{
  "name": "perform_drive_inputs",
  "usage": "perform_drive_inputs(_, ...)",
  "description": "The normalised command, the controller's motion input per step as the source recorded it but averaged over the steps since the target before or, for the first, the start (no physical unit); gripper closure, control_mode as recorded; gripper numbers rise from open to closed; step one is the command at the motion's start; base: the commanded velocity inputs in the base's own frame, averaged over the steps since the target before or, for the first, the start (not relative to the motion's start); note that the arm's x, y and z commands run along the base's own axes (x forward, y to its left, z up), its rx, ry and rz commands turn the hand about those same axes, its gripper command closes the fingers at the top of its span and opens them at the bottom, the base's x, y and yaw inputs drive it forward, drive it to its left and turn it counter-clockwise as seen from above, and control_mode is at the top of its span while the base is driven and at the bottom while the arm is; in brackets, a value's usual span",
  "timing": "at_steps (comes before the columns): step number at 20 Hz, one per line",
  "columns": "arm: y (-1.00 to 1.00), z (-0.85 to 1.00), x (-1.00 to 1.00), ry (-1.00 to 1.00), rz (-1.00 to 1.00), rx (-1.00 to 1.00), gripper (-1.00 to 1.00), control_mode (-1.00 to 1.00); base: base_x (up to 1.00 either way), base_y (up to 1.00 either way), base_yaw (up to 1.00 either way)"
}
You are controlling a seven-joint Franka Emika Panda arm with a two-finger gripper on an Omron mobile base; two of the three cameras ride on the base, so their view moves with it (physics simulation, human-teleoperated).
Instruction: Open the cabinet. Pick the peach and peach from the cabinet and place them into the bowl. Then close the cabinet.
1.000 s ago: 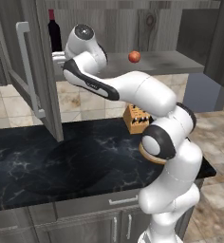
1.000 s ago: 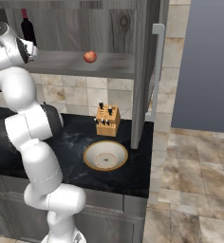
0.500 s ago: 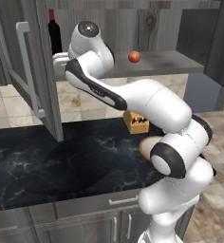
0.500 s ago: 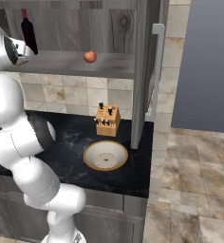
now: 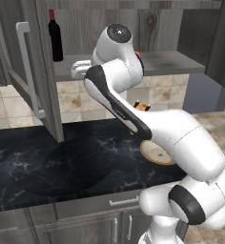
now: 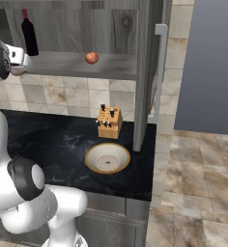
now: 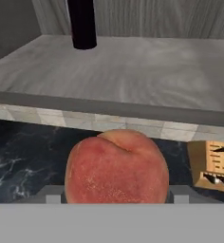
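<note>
Fingertips of the hand [image 7: 116,201] are mostly hidden behind a pinkish-tan peach [image 7: 117,167] resting between them, at the cabinet [image 6: 144,58] shelf edge. The peach [image 6: 91,58] sits on the shelf, right of a dark bottle [image 6: 28,33]. Both doors stand open. The bowl [image 6: 107,158] lies on the dark surface [image 6: 48,144] before the knife block [image 6: 109,122].
</note>
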Motion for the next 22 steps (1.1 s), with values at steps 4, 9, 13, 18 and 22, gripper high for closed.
perform_drive_inputs(4,-0.67,-0.01,-1.00,0.03,0.00,0.00,1.00,-1.00,0.00,0.00,0.00)
perform_drive_inputs(9,-0.81,-0.07,-0.78,0.00,0.00,0.00,1.00,-1.00,0.00,0.00,0.00)
perform_drive_inputs(13,-0.77,-0.06,-0.25,-0.03,0.07,0.00,1.00,-1.00,0.00,0.00,0.00)
perform_drive_inputs(18,-0.60,-0.17,-0.18,0.01,0.10,-0.01,1.00,-1.00,0.00,0.00,0.00)
perform_drive_inputs(22,-0.56,-0.31,-0.28,0.13,0.04,-0.03,1.00,-1.00,0.00,0.00,0.00)
